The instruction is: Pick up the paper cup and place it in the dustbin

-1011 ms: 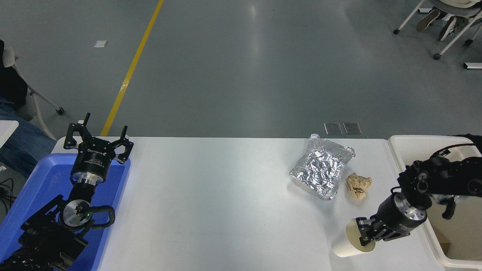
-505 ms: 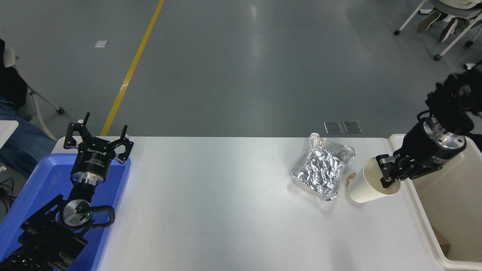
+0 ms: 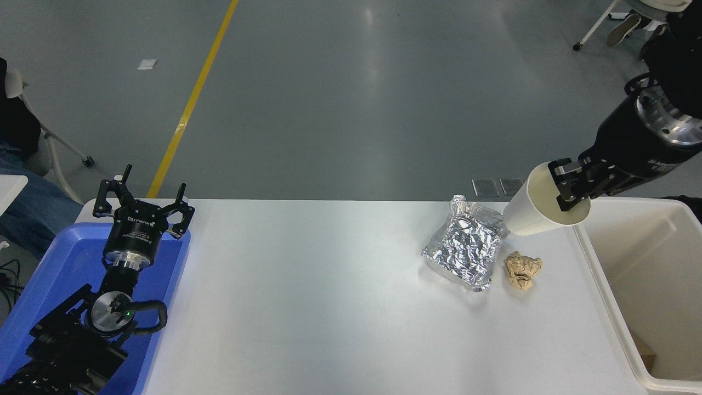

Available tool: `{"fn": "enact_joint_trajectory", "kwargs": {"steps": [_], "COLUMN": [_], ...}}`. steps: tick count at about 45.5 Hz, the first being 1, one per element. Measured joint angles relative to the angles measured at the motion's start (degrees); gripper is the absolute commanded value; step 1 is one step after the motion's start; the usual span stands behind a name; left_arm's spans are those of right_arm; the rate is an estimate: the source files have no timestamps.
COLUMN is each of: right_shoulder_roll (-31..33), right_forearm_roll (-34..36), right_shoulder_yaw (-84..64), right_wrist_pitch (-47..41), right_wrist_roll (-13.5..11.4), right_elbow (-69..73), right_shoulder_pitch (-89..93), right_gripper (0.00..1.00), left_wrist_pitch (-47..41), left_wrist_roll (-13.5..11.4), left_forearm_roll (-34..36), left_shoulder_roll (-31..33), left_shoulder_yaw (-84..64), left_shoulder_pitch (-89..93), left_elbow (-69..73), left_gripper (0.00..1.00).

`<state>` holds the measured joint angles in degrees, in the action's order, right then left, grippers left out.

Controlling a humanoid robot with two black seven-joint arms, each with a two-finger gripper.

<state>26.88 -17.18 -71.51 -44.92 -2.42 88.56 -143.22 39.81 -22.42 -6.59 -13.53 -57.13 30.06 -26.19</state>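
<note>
Since a second ago the small white tapered paper cup [image 3: 535, 211] has been carried up off the near part of the white table [image 3: 329, 302] and swung toward the far right, so it's now held in the air near the table's far right corner, just left of the big off-white rectangular plastic dustbin [image 3: 589, 269]. The cup is tilted, base pointing lower left, its cream inside turned up and to the right. The black right gripper [image 3: 570, 192] is clamped on the cup's rim, one finger inside the mouth and the other outside. In the picture the cup's base overlaps the far corner of the crinkled silver foil tray [image 3: 466, 249], which is lying on the table. The crumpled brown paper ball [image 3: 522, 270], which was hidden behind the cup half a second ago, is in plain view again just right of the tray.

The black left gripper [image 3: 143, 204] is parked at the lower left over the blue plastic tray [image 3: 55, 274], fingers spread wide, nothing held.
</note>
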Motion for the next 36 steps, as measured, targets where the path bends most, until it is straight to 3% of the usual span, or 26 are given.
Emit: {"fn": "enact_joint_trajectory", "kwargs": {"steps": [6,21,29,36], "right_shoulder_roll": [3.4,19.0,23.7,23.8], "right_forearm_roll": [-3.4,-20.3,-24.0,-25.0], "right_shoulder_yaw": [-1.6,2.2,8.8,19.0], "right_wrist_pitch": [0.0,0.6,8.7,16.3], "right_wrist_roll": [0.0,0.2,0.9,1.4], "right_elbow": [-2.1,-16.9,-27.9,-38.5], "right_shoulder_pitch": [0.9,15.5,33.4,51.9], "right_gripper": [0.0,0.0,0.0,0.0], "left_wrist_pitch": [0.0,0.0,0.0,0.0], "left_wrist_roll": [0.0,-0.1,-0.1,-0.1], "left_forearm_roll": [0.0,0.0,-0.1,-0.1], "left_shoulder_roll": [0.0,0.0,0.0,0.0], "left_shoulder_yaw": [0.0,0.0,0.0,0.0], "left_shoulder_pitch": [0.0,0.0,0.0,0.0], "left_elbow": [0.0,0.0,0.0,0.0], "left_gripper": [1.0,1.0,1.0,1.0]}}
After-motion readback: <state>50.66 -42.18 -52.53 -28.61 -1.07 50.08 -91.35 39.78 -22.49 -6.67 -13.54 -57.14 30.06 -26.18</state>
